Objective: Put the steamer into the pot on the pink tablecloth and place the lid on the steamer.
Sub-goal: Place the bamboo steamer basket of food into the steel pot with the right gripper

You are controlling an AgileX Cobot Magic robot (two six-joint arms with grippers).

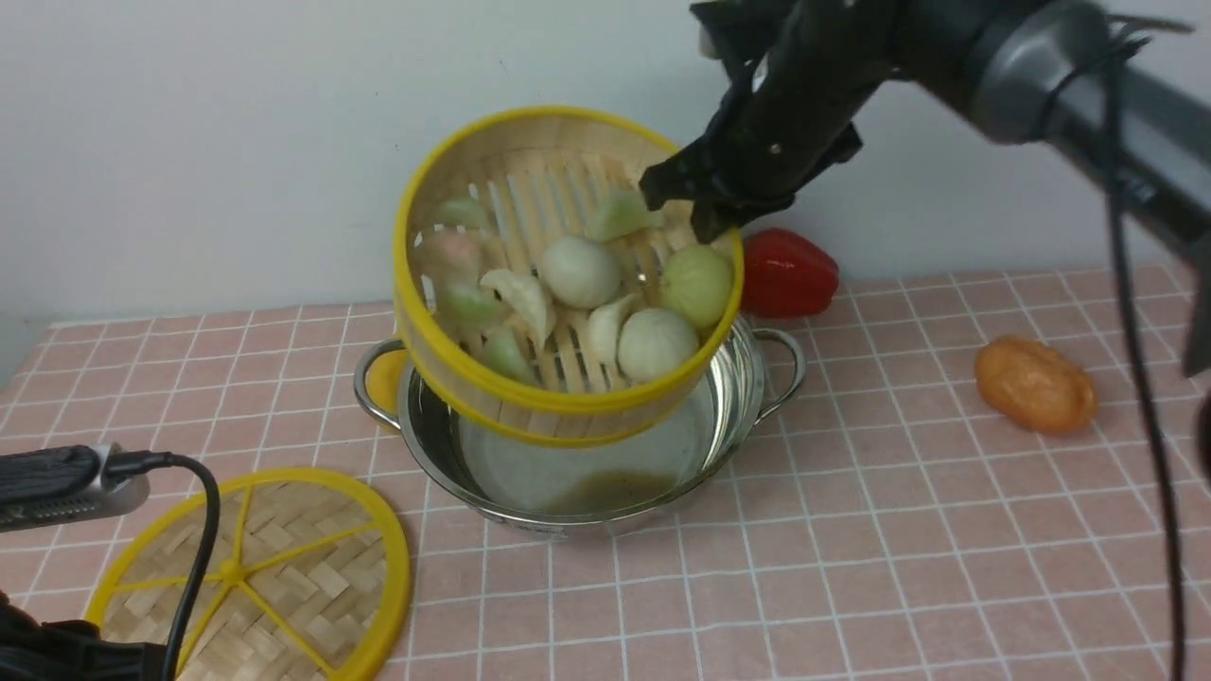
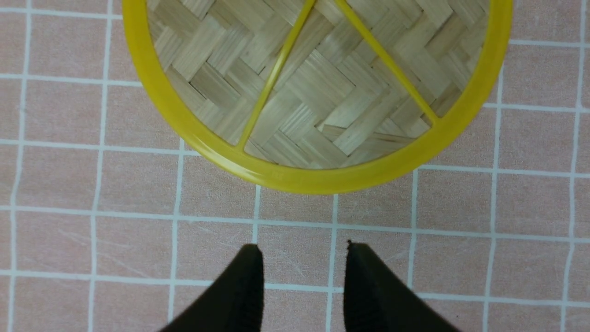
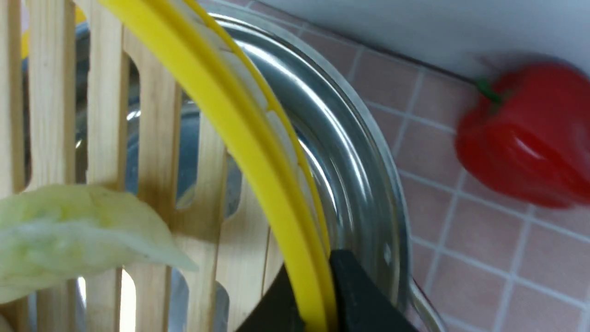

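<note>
The steamer, a bamboo basket with a yellow rim and pale dumplings and buns inside, hangs tilted toward me above the steel pot. My right gripper is shut on its far rim, one finger on each side of the wall. The pot stands on the pink tablecloth directly beneath. The woven lid lies flat at the near left. My left gripper hovers open above the cloth just off the lid's edge, holding nothing.
A red toy pepper sits behind the pot near the wall, also in the right wrist view as the red pepper. An orange bread-like toy lies at the right. A cable droops over the lid.
</note>
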